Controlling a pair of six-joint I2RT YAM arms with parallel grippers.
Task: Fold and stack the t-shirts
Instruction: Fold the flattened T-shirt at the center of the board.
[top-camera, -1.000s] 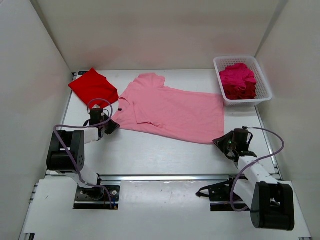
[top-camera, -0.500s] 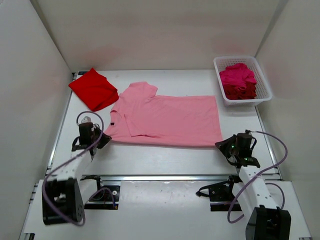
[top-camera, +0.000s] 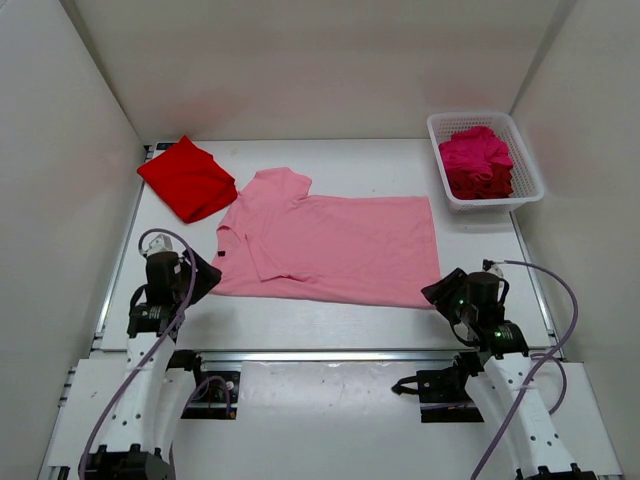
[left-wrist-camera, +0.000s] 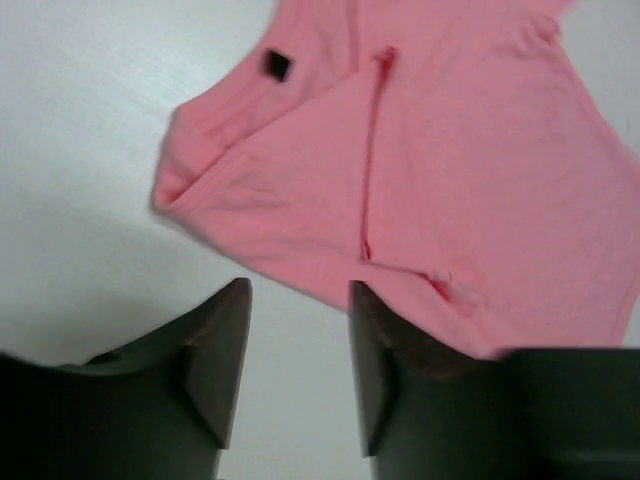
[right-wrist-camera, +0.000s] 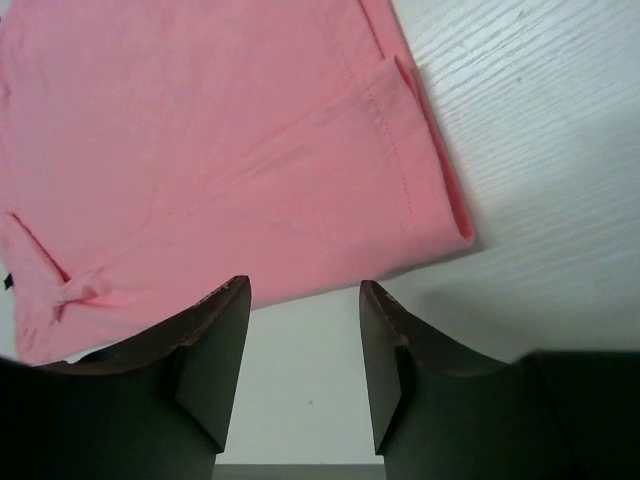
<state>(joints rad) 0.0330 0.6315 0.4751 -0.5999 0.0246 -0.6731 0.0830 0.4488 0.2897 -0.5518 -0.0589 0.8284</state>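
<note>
The pink t-shirt (top-camera: 330, 245) was seen stretched lengthwise from just ahead of the left hand (top-camera: 203, 277) to the right hand (top-camera: 438, 293), both parted and empty.

Folded shirt (top-camera: 186, 178) left of spread shirt (top-camera: 330, 235), basket (top-camera: 487, 203) right.

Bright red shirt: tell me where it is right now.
In the top view the bright red shirt lies folded at the far left corner of the table, just left of the sleeve of the spread light pink shirt.
</note>
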